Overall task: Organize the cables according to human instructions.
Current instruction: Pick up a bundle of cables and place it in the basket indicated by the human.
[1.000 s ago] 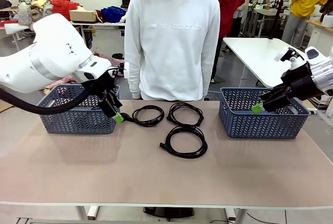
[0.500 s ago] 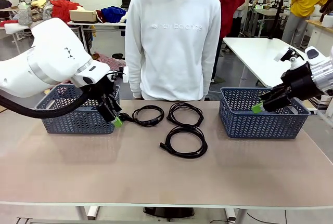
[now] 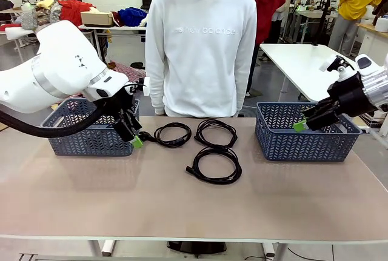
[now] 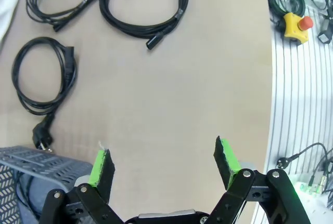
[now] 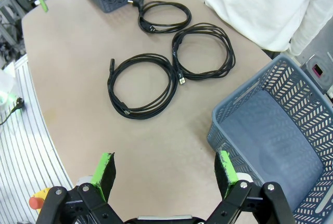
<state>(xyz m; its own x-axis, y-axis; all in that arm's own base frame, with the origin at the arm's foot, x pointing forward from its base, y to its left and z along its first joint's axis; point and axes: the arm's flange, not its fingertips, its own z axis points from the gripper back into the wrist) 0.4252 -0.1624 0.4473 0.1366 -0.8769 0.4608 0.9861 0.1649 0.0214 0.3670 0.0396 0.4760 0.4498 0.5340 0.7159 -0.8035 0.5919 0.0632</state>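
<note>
With 3 coiled cables (image 3: 216,180) lying loose on the counter (image 3: 182,218), the left gripper (image 4: 161,150) — low beside the left basket (image 3: 91,141) — and the right gripper (image 5: 164,155) beside the right basket (image 3: 303,146) both gaped wide and empty, presumably awaiting the person's (image 3: 200,49) instruction.

Left pincer (image 3: 136,138) slightly lower toward the table (image 3: 182,212), its white arm (image 3: 60,67) lower too.
</note>
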